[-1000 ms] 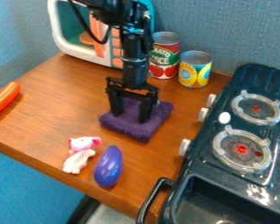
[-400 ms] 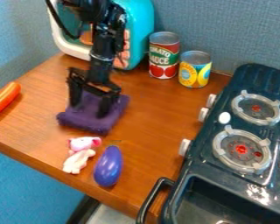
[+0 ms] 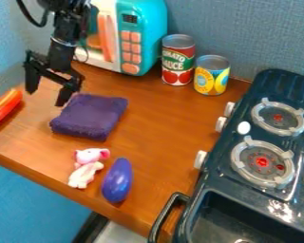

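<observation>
- At the back of the worktop [image 3: 156, 124], a toy microwave [image 3: 130, 45] stood with its handled door toward the camera, an orange shape showing behind the window.
- Beside it, two cans stood upright side by side: a red and green one [image 3: 178, 61] and a yellow and blue one [image 3: 212, 76], both tops in place.
- A dark basin [image 3: 212, 194] was set into the near end of the toy stove [image 3: 300, 190], with a small shiny part at its bottom.
- Compared with the earlier frames, the folded purple cloth [image 3: 90, 118] had shifted toward the worktop's left side and lay flat; the gripper [image 3: 46, 97], before right over it, had moved off to its upper left corner.
- The jaws were spread wide with nothing between them; one tip was right by the cloth's edge, though whether it touched could not be told.
- The other tip was close to the orange-red sausage [image 3: 4, 109] at the left edge.
- Just in front of the cloth lay a small pink and white plush [image 3: 83, 174], with a purple eggplant [image 3: 118, 181] next to it, both blocking the way to the near edge.
</observation>
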`<state>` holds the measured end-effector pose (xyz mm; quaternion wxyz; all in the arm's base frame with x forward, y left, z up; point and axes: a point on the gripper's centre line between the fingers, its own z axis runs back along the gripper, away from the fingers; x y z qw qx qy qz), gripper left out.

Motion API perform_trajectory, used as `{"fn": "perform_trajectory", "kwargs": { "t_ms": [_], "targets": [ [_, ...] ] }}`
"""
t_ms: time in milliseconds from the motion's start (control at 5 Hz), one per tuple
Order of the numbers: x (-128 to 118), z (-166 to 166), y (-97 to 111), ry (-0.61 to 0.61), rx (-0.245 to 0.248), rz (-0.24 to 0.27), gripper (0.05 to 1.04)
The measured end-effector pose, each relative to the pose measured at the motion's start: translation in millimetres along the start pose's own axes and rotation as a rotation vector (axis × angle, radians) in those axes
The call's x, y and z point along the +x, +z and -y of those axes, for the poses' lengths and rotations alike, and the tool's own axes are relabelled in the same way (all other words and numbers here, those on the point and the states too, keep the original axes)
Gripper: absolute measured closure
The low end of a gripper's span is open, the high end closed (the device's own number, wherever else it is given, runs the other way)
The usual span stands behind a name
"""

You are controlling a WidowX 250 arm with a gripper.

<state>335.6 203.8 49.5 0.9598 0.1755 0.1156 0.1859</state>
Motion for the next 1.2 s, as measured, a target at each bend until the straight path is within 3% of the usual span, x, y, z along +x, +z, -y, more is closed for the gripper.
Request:
{"fn": "perform_trajectory", "kwargs": {
  "t_ms": [400,600,800,1000,1200],
  "targets": [
    [-11.9,-2.0,10.2,-0.035,-0.020,0.022,0.083],
    [-18.2,-9.9,36.1,-0.048,-0.033,0.077,0.083],
    [-29.2,-8.1,46.8,-0.132,-0.065,0.087,0.083],
    [-41.2,14.0,39.2,-0.225,-0.074,0.056,0.083],
    [-56.2,31.8,50.0,-0.302,-0.088,0.049,0.083]
  ]
}}
